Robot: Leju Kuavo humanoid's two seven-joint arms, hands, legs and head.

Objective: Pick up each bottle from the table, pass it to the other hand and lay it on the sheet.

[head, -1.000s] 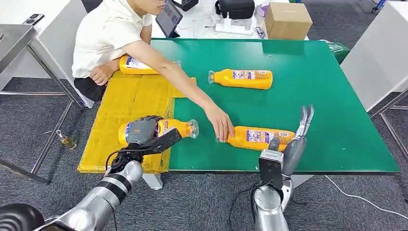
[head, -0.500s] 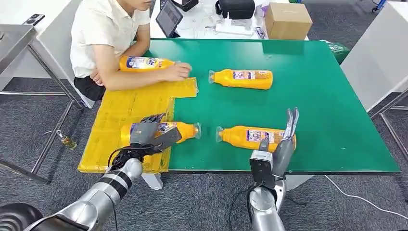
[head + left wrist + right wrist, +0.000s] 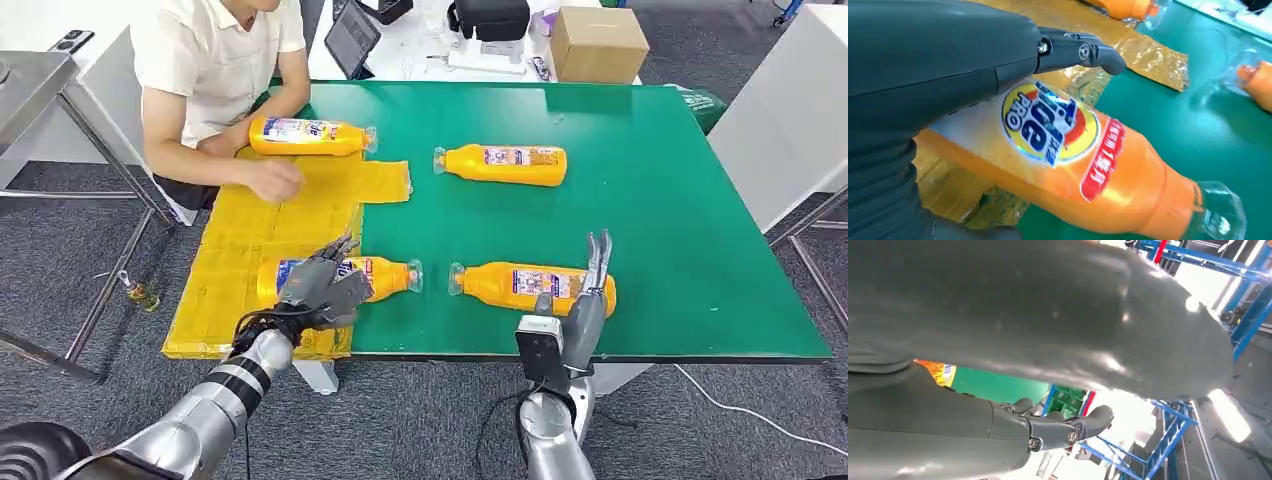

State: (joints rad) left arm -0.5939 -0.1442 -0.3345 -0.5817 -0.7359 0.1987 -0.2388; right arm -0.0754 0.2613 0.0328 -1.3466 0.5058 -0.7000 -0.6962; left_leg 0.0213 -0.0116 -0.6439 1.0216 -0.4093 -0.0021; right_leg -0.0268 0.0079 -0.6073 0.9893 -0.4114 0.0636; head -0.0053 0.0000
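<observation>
Green table (image 3: 690,200) (yellow sheet (image 3: 250,230) at left), grey carpet (image 3: 60,270).

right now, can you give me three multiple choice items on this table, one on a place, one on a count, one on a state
1. Where does the bottle under the left hand lie?
A. partly on the yellow sheet, its cap over the green table
B. on the cardboard box
C. on the floor

2. How many orange bottles are in the head view?
A. two
B. four
C. six

3. How is the right hand?
A. wrapped round a bottle
B. fingers straight and apart, holding nothing
C. pressed flat on the sheet

Answers: 1 A, its body rests on the sheet's edge with the cap past it. 2 B, four lie flat. 3 B, its fingers point up by the near right bottle.
</observation>
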